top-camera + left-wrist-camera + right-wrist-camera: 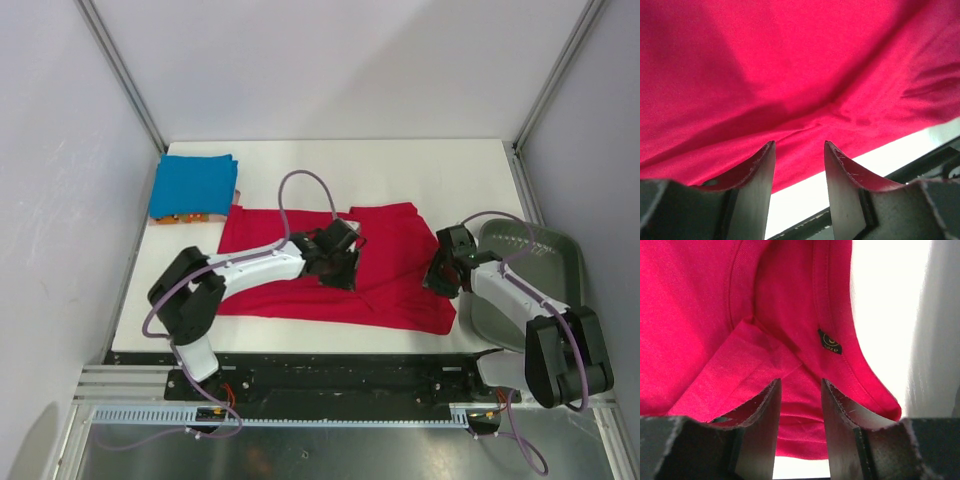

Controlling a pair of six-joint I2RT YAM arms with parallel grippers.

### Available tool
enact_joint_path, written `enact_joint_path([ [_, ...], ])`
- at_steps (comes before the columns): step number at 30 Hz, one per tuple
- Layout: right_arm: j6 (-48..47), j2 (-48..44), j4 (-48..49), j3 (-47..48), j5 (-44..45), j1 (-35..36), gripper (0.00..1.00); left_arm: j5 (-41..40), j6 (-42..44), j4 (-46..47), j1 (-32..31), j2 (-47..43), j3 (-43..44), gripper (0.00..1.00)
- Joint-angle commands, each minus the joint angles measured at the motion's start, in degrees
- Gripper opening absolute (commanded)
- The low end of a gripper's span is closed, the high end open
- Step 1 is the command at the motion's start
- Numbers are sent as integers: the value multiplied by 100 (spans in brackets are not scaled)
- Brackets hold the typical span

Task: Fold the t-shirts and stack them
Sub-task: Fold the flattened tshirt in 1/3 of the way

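Top external shows me the red t-shirt spread centrally on the table, left gripper and right gripper both parted, holding nothing; a shallow pinch may catch one layer, skewing the fold.

Red tee, blue tee, grey bin

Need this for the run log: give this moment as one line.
red t-shirt: spread on table | left claw: open over it | right claw: open by neck tag | blue t-shirt: folded, far-left corner
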Motion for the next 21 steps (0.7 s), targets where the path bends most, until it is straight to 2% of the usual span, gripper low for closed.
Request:
enact_joint_path([
  [1,-97,127,324,105,15,-29,42,362,-179,183,-418,367,452,49],
  [7,-46,305,461,126,-55,23,39,547,-334,282,-755,712,646,49],
  [21,-69,422,502,197,20,35,36,604,-557,324,-1045,1203,973,49],
])
